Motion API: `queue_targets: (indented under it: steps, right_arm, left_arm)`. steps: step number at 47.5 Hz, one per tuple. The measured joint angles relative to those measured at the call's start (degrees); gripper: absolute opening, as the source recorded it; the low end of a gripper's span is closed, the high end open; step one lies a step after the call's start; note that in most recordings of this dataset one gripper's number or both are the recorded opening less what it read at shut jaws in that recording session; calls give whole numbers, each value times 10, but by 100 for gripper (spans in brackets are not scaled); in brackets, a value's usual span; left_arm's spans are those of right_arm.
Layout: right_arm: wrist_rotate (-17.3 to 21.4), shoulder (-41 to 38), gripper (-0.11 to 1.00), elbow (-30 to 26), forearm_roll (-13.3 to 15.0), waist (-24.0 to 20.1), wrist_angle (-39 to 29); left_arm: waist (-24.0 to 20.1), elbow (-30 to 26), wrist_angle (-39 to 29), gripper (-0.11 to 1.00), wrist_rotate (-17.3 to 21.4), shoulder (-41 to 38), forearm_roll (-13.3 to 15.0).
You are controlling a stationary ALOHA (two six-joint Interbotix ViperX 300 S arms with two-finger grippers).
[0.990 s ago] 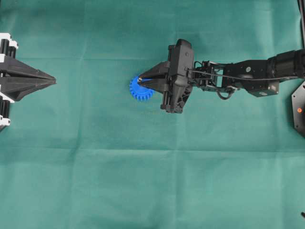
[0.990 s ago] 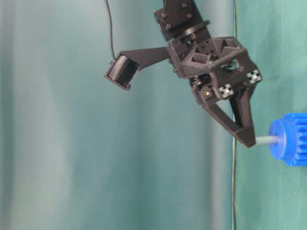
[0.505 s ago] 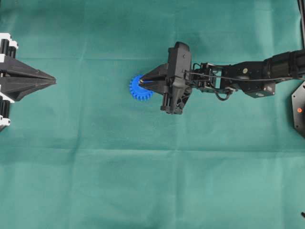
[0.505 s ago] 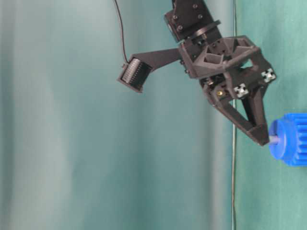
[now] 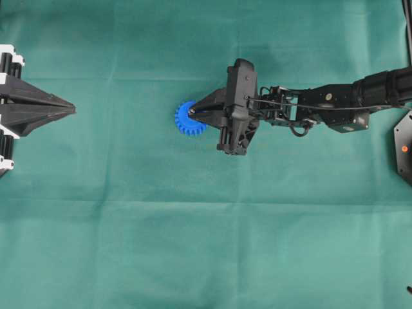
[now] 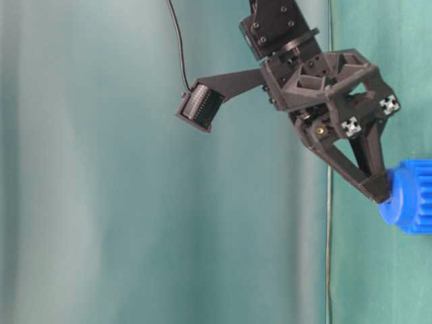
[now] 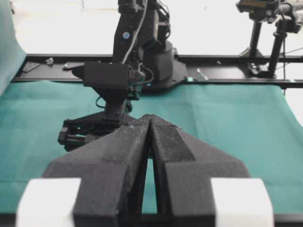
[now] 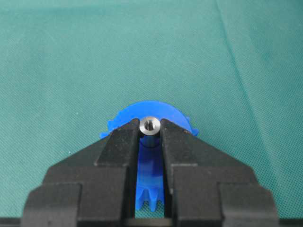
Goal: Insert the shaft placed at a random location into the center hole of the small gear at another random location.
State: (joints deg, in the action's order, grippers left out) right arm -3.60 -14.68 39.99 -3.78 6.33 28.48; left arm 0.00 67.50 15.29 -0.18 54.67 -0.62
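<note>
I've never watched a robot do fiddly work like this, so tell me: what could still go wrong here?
The right gripper pinches the shaft only at its fingertips, right over the small gear. The table-level view shows the tips pressed to the hub, so I cannot tell how deep the shaft sits.

1. If it is not fully seated, letting go might leave it tilted.
2. Nothing visibly pins the gear to the green cloth; pulling away could drag or lift it.

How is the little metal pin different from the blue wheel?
The shaft is silver-grey metal; the small gear is bright blue plastic. The shaft is a tiny smooth round pin; the small gear is much wider, with teeth around its rim. The shaft is pinched by the right gripper; the small gear lies on the green cloth. Both are round, and the shaft meets the gear's hub.
</note>
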Motion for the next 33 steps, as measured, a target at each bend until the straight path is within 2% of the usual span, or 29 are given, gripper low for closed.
queue_targets:
  steps: [14,17,23,26,28,33]
  right_arm:
    - [0,0,16,0,0,0,-1]
    - [0,0,27,1,-1,0,-1]
    - [0,0,65,0,0,-2,-1]
    - [0,0,81,0,-1,-3,-1]
    - [0,0,82,0,0,-3,-1]
    - [0,2,75,0,0,-4,0]
  left_arm:
    - [-1,0,1,0,0,0,0]
    - [0,0,0,0,0,0,-1]
    - [-1,0,0,0,0,0,0]
    - [-1,0,0,0,0,0,-1]
    - [0,0,0,0,0,0,-1]
    - [0,0,0,0,0,0,-1]
